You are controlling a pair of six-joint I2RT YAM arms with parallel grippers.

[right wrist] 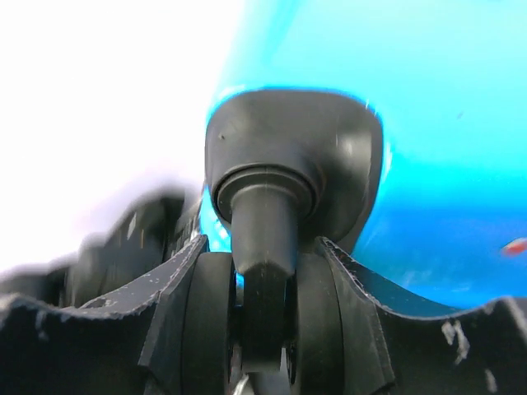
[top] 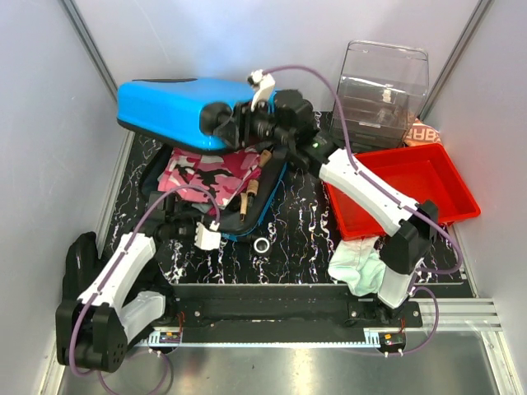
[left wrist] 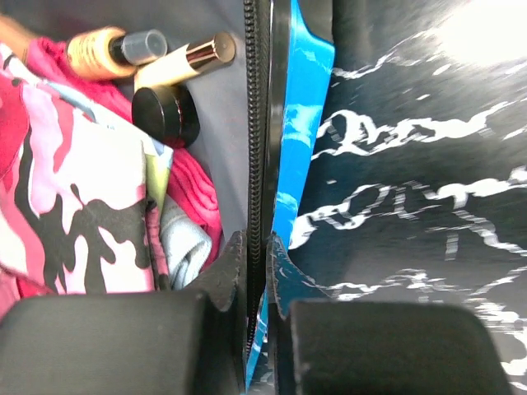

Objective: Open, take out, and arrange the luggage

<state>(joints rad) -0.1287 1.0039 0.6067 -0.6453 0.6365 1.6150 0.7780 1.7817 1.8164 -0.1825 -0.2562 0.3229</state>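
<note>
The bright blue luggage lies open at the back left of the black marbled mat. Its lid (top: 165, 111) is raised and its lower shell (top: 268, 202) lies flat, holding a pink camouflage garment (top: 206, 173) and cosmetic tubes (top: 247, 197). My right gripper (top: 239, 123) is shut on a black wheel caster (right wrist: 263, 247) at the lid's corner, with fingers (right wrist: 165, 304) on both sides of the wheel. My left gripper (top: 222, 230) is shut on the lower shell's zipper rim (left wrist: 257, 164). The left wrist view shows the garment (left wrist: 66, 189), a round black jar (left wrist: 169, 115) and tubes (left wrist: 181, 62) inside.
A red tray (top: 436, 177) stands at the right, with a clear plastic box (top: 383, 82) behind it. A pale green and white cloth (top: 358, 267) lies by the right arm's base. The small ring (top: 262, 244) in front of the luggage is the face of a caster wheel on the lower shell's corner.
</note>
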